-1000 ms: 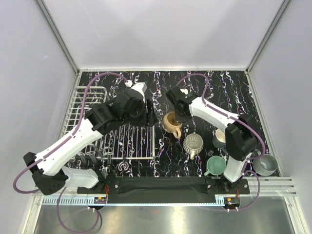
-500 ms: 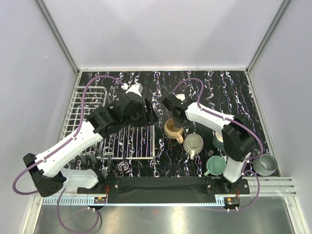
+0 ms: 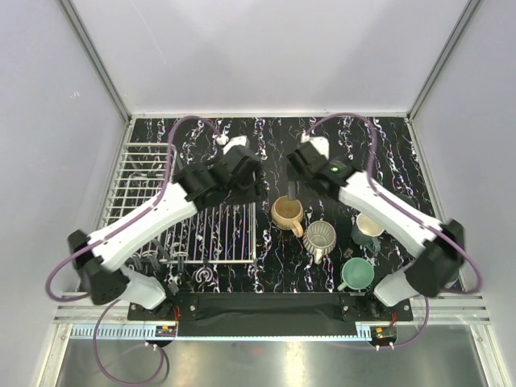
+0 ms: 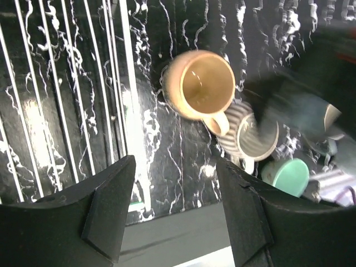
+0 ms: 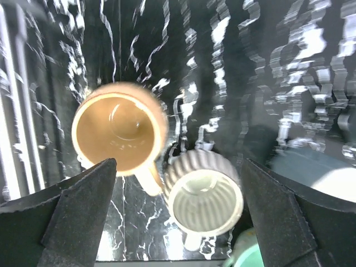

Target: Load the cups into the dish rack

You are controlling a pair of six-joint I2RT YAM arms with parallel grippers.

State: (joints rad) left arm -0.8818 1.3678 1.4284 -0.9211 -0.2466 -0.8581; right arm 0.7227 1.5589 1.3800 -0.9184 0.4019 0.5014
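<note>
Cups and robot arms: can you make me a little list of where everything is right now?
peach cup: upright on the table, just right of the dish rack
ribbed cup: upright, beside the peach cup's handle
mint cup: on the table, nearer the arm bases
left jaws: open, empty, above the dish rack's right edge
right jaws: open, empty, above the peach and ribbed cups
cups in rack: none seen, part hidden

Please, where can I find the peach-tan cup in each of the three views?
Top external: the peach-tan cup stands near the centre, just right of the dish rack.
Left wrist: the peach-tan cup is at upper middle.
Right wrist: the peach-tan cup is left of centre.
Shared landmark: the ribbed cup beside its handle.
</note>
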